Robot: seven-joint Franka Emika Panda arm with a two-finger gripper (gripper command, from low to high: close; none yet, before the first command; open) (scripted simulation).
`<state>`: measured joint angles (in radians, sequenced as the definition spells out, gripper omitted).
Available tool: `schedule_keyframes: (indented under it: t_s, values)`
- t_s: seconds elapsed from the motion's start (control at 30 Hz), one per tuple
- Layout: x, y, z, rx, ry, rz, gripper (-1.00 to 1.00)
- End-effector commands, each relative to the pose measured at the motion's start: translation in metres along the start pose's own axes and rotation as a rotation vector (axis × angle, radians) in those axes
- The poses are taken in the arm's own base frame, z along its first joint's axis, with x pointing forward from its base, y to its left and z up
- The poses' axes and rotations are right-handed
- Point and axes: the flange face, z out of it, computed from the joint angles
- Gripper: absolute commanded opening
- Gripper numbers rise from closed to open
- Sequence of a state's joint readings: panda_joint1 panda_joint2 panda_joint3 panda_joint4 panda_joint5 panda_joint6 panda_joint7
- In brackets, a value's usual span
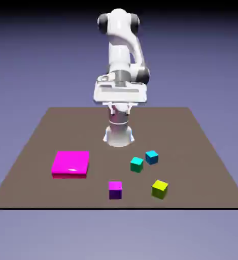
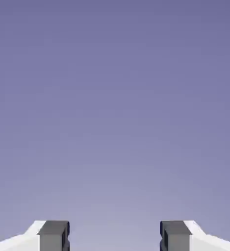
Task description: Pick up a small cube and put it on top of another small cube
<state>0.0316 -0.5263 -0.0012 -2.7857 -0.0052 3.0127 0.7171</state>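
1. The brown table (image 1: 202,152) spreads wide under everything.
2. The white arm (image 1: 122,45) stands folded high at the far edge, well above the cubes.
3. A flat magenta block (image 1: 70,163) lies toward the exterior view's left.
4. The gripper (image 2: 115,235) has its fingers (image 2: 53,234) spread wide apart with nothing between them, only backdrop ahead.
5. The lime cube (image 1: 160,189) sits near the front edge, toward the exterior view's right.
6. The magenta-and-purple cube (image 1: 115,190) sits to its left.
7. Two teal cubes (image 1: 136,164) (image 1: 151,157) sit close together behind them.
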Motion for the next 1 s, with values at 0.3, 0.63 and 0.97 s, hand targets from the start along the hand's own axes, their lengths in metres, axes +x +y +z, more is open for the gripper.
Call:
schedule_keyframes:
  t_s: [0.3, 0.63, 0.97]
  values:
    - [-0.060, -0.045, 0.109, -0.145, -0.340, -0.368, 0.00]
    - [-0.162, -0.064, 0.211, -0.269, -0.678, -0.757, 0.00]
    - [-0.239, -0.025, 0.290, -0.309, -0.795, -0.893, 0.00]
